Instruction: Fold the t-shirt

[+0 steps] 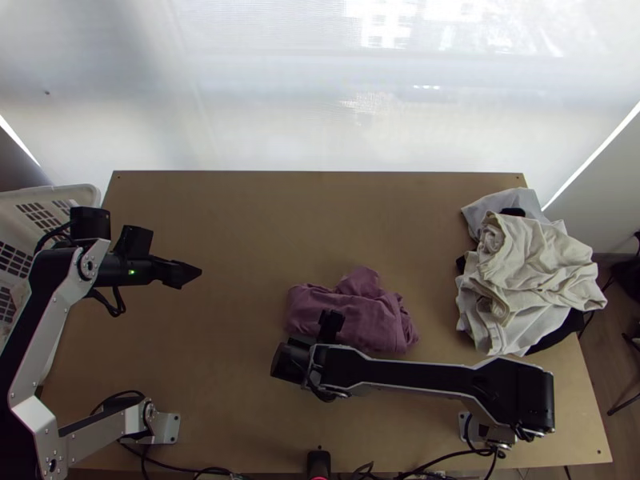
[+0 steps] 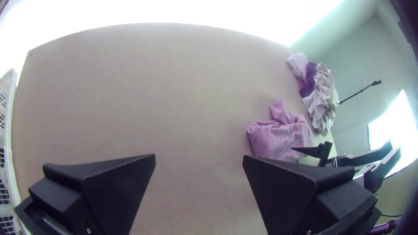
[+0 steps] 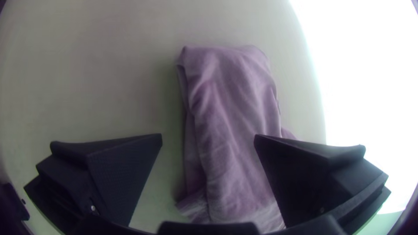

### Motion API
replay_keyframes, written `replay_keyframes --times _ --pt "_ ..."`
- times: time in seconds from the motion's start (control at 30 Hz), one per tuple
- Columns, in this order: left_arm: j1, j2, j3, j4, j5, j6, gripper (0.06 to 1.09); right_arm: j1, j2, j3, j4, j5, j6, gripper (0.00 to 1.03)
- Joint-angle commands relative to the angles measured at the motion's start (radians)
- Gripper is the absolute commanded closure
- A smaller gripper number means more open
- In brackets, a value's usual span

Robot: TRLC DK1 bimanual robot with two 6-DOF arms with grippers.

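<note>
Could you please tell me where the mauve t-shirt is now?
In the top view, the mauve t-shirt lies near the middle of the table, left of the pale clothes pile, beyond the right arm.

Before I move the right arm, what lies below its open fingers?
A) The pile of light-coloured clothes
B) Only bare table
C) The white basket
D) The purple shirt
D: the right wrist view shows the purple shirt on the table, beyond the right gripper, whose fingers are spread apart.
</note>
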Motion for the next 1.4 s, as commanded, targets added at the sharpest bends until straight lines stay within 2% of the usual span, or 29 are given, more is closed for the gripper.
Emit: replay_keyframes --times 0.0,0.23,0.5,0.83,1.1,1.2,1.27,1.37 --pt "0.030 -0.037 -0.038 0.011 -0.008 0.020 0.11 0.005 0.059 0.011 0.053 0.094 -0.026 0.05" --pt "0.047 -0.044 -0.041 0.020 -0.008 0.038 0.11 -0.005 0.077 0.007 0.102 0.161 -0.075 0.05" --pt "0.065 -0.046 -0.041 0.022 -0.008 0.056 0.11 -0.015 0.094 0.000 0.136 0.184 -0.102 0.05" --pt "0.101 -0.047 -0.045 0.022 -0.008 0.086 0.11 -0.053 0.105 -0.020 0.217 0.206 -0.182 0.05" --pt "0.104 -0.046 -0.038 0.028 -0.008 0.087 0.11 -0.100 0.144 -0.078 0.335 0.245 -0.250 0.05" --pt "0.111 -0.043 -0.036 0.029 -0.008 0.089 0.11 -0.103 0.148 -0.081 0.347 0.250 -0.250 0.19" --pt "0.119 -0.043 -0.035 0.029 -0.008 0.090 0.11 -0.103 0.140 -0.086 0.361 0.250 -0.262 0.39" --pt "0.130 -0.043 -0.030 0.029 -0.008 0.093 0.11 -0.105 0.132 -0.105 0.424 0.248 -0.325 0.80"
